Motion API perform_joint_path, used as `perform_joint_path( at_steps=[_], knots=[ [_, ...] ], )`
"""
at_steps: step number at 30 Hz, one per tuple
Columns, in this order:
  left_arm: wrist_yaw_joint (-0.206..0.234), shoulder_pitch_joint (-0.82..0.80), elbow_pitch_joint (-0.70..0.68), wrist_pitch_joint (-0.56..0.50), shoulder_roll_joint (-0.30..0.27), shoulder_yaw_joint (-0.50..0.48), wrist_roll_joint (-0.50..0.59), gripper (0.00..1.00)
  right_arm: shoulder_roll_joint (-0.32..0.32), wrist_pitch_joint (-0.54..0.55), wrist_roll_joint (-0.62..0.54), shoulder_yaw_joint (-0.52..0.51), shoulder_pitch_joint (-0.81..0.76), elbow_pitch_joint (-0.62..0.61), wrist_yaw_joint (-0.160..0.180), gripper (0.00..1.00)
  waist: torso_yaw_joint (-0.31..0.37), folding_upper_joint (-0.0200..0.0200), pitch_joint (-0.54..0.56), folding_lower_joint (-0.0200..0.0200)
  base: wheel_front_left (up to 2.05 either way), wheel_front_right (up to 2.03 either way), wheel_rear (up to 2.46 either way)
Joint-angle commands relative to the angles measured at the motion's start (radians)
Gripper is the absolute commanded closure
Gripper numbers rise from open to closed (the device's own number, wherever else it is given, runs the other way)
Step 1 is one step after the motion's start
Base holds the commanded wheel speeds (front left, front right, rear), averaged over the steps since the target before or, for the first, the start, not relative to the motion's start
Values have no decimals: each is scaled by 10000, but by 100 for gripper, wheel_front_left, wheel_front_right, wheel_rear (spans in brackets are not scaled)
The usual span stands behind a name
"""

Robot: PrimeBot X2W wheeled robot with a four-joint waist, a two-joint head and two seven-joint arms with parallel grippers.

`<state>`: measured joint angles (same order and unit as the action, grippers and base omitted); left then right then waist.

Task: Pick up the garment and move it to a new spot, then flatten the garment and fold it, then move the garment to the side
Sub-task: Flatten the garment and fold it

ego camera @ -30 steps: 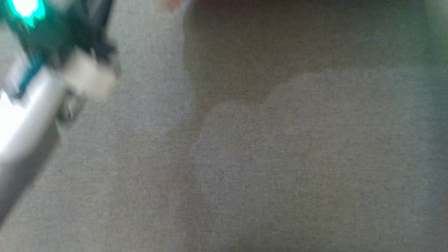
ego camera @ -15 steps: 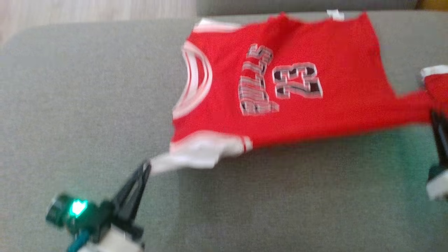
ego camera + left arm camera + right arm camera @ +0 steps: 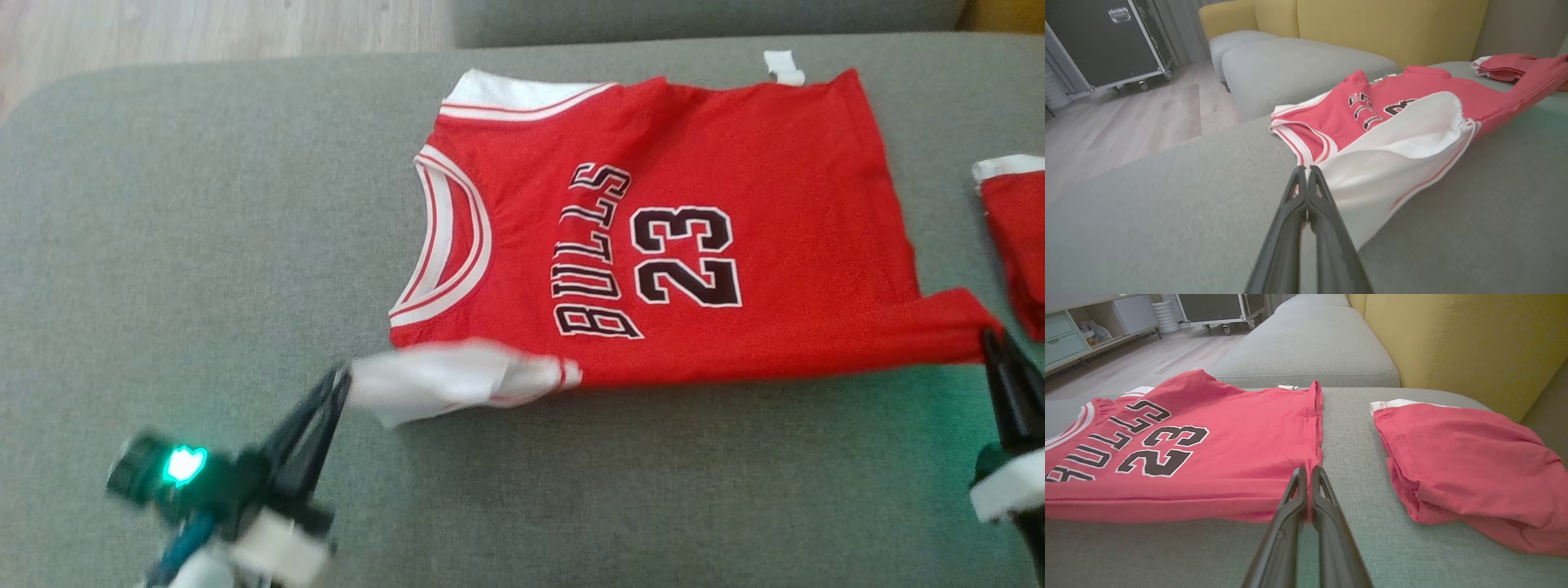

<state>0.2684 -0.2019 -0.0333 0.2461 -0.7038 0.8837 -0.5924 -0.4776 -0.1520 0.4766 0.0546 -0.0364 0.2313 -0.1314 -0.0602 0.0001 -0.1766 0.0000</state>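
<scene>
Gripping a red number 23 jersey along its near edge, both claws are clamped tight: the left gripper on the white armhole trim, the right gripper on the hem corner. The jersey lies print-up on a grey sofa cushion. A folded red garment sits just beside the jersey's hem. Beyond the jersey, an open shelf compartment holds a pale bundle, too distant to identify.

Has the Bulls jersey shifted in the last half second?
Yes. The Bulls jersey has come toward the robot: more grey cushion now shows between its far edge and the cushion's back edge.
</scene>
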Motion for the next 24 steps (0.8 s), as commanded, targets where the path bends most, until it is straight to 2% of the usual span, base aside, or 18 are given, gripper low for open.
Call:
perform_joint_path(
  at_steps=[1, 8, 15, 19, 22, 23, 24],
  knots=[
    [-100, -935, -25, -2, -123, -448, 143, 100, -214, 126, -116, -77, 465, -174, 7, 100, -50, -1, -170, 0, 0, 0, 0],
    [-1102, -3635, 1784, 16, 900, -310, 1009, 100, 76, 689, -527, -294, 1843, 428, 7, 100, -165, -1, -943, 0, 0, 0, 0],
    [-1991, -5699, 3809, 77, 1870, -105, 1556, 100, 26, 741, -744, 145, 3418, 1582, 7, 100, -81, -1, -1612, 0, 0, 0, 0],
    [-2084, -6412, 4842, 140, 2212, -229, 1920, 100, 43, 409, -710, 695, 4426, 2379, 7, 100, 19, -1, -1909, 0, 0, 0, 0],
    [-1991, -6639, 4907, 150, 2349, -482, 2174, 100, 15, 159, -664, 925, 4917, 2838, 7, 98, 18, -1, -2038, 0, 0, 0, 0],
    [-2010, -6644, 4887, 152, 2397, -583, 2211, 100, 12, 82, -649, 998, 5055, 2995, 7, 77, 9, -1, -2066, 0, 0, 0, 0],
    [-2033, -6637, 4890, 152, 2433, -662, 2262, 78, 11, -10, -639, 1054, 5183, 3152, 7, 51, -1, -1, -2088, 0, 0, 0, 0]
  ],
)
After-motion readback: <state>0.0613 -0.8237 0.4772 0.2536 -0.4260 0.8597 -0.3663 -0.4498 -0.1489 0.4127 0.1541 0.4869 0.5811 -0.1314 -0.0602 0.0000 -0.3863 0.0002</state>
